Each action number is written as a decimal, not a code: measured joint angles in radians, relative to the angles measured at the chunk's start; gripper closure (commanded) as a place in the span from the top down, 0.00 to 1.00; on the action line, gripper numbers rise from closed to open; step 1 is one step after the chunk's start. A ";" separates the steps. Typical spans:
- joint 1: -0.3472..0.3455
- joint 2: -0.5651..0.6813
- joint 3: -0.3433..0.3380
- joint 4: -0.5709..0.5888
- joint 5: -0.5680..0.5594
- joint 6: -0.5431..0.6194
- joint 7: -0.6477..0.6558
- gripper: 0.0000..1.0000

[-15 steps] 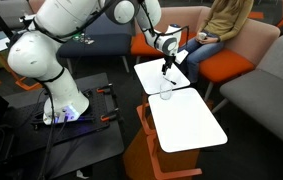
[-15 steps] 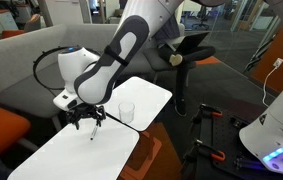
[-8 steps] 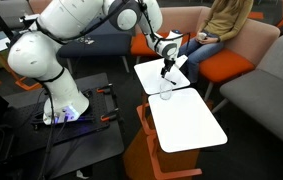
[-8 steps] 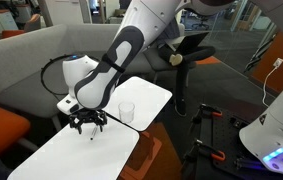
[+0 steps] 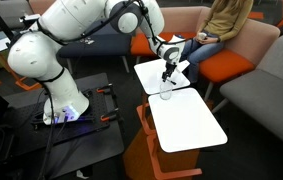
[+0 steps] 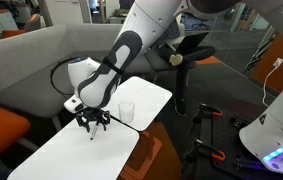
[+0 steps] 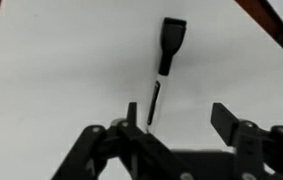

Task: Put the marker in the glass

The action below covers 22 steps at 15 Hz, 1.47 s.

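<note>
The marker [image 7: 163,70] is a thin whitish stick with a wider black end, lying flat on the white tabletop [image 7: 51,60]. My gripper [image 7: 178,125] is open and empty just above the table. The marker's thin end lies beside one finger, and the rest reaches away from the jaws. In both exterior views the gripper [image 5: 167,70] [image 6: 93,124] hangs low over the tabletop. The clear glass [image 5: 165,91] [image 6: 127,111] stands upright a short way from it, on the adjoining tabletop. The glass is almost out of the wrist view.
A second white tabletop [image 5: 186,122] adjoins the one with the marker. A seated person [image 5: 221,25] and orange chairs [image 5: 231,65] are behind the tables. The robot base [image 5: 56,95] stands on a dark platform beside them.
My gripper has come down closer to the tabletop and shifted slightly toward the glass. The marker and the glass have not moved.
</note>
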 measured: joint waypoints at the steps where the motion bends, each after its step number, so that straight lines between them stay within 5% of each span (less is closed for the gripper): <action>1: 0.000 0.008 -0.001 0.016 0.001 -0.021 0.000 0.52; 8: 0.018 0.041 -0.001 0.100 0.002 -0.096 0.001 0.01; 13: 0.022 0.049 -0.004 0.127 0.003 -0.123 0.002 0.00; 14: 0.022 0.050 -0.005 0.130 0.003 -0.123 0.002 0.19; 15: 0.024 0.051 -0.007 0.133 0.003 -0.124 0.002 0.28; 22: 0.041 0.053 -0.024 0.138 0.003 -0.129 0.008 0.76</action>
